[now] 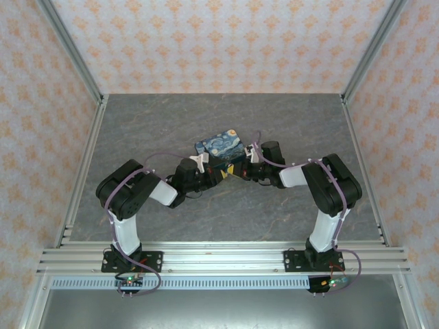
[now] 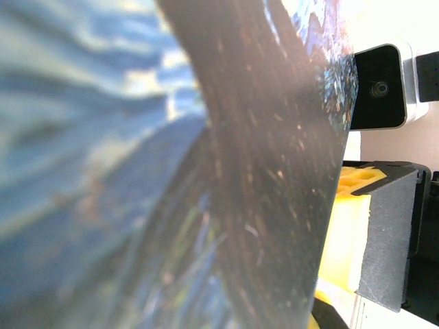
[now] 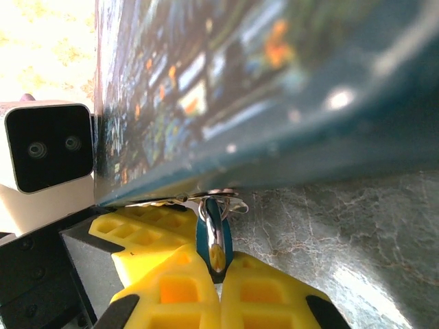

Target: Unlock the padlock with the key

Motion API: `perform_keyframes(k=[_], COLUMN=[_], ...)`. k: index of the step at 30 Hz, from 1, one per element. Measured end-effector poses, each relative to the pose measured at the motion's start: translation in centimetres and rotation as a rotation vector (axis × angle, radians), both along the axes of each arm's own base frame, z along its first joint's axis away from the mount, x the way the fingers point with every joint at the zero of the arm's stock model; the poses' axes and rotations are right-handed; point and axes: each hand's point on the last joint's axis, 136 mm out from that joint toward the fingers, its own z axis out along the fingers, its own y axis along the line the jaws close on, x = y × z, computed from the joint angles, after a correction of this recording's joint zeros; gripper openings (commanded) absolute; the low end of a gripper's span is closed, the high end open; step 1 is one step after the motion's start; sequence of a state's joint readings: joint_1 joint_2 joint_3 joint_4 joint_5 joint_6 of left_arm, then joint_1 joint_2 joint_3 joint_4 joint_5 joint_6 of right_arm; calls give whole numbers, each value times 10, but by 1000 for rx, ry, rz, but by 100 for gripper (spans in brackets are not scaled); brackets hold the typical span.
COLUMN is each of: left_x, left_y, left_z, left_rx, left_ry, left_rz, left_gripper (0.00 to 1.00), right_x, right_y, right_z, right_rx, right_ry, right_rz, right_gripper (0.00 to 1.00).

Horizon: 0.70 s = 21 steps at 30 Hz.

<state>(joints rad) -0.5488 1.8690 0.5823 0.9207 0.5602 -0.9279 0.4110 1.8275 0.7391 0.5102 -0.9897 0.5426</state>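
The teal-blue padlock [image 3: 209,233] with a shiny rim hangs by its small shackle from the lower edge of the starry-night box [image 3: 274,82]. My right gripper [image 3: 221,264] is shut on the padlock's body, its yellow fingers just above the table. A thin silvery sliver, the key [image 3: 161,201], lies along the box's edge and points at the padlock, against my left gripper's yellow finger [image 3: 147,233]. From above, the left gripper [image 1: 204,166] and the right gripper [image 1: 241,169] meet at the box's near side. The left jaws are hidden behind the box [image 2: 137,171]; whether they grip the key is hidden.
The box [image 1: 218,146] lies mid-table on the grey marbled surface [image 1: 274,116]. Aluminium frame posts and patterned walls close in the table on three sides. The two wrists are very close: the right wrist's camera [image 2: 377,86] and yellow finger [image 2: 343,233] sit beside the box.
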Motion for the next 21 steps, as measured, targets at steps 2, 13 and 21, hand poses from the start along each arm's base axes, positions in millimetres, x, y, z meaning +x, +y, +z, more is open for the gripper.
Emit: perform_keyframes(k=[2,13,21], left_x=[0,2,3], left_y=[0,-5,-6], left_z=[-1,-6,-7], left_rx=[10,158,227], left_ry=[1,49,41], left_rz=[-4,14,31], left_gripper=[0,0,0], right_x=[0,2,3], right_y=[0,-3,-4], right_z=[0,-5,-5], right_rx=[-2,-17,-19], right_ry=[4,22,28], right_rz=[-4,-28,-36], right_gripper=[0,0,0])
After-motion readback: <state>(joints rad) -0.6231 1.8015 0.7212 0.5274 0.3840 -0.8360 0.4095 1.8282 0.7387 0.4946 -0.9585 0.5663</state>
